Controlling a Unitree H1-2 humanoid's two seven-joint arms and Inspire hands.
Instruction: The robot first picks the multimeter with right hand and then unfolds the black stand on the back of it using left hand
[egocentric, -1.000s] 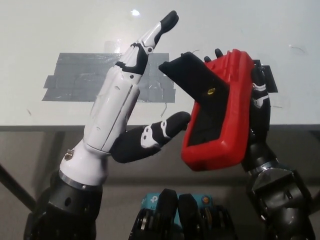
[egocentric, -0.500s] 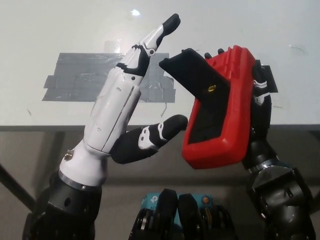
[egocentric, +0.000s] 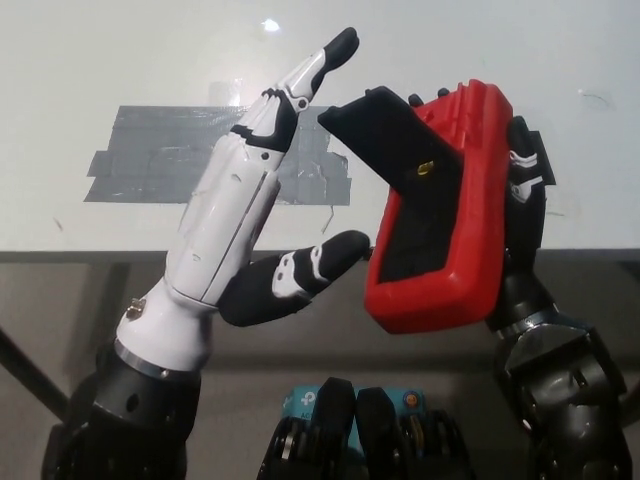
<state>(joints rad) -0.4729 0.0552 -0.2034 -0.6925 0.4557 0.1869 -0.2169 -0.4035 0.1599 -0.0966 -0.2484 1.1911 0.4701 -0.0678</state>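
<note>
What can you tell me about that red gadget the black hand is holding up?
The multimeter is a red, rubbery-looking case seen from the back, with a black panel. Its black stand is swung out from the top, with a small yellow spot near the hinge. The right hand grips it from behind, tilted, above the table's edge. The open left hand is close beside it.

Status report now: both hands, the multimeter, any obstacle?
Right hand shut on multimeter. Left hand open beside it. Black stand swung out. Nothing in the way.
</note>
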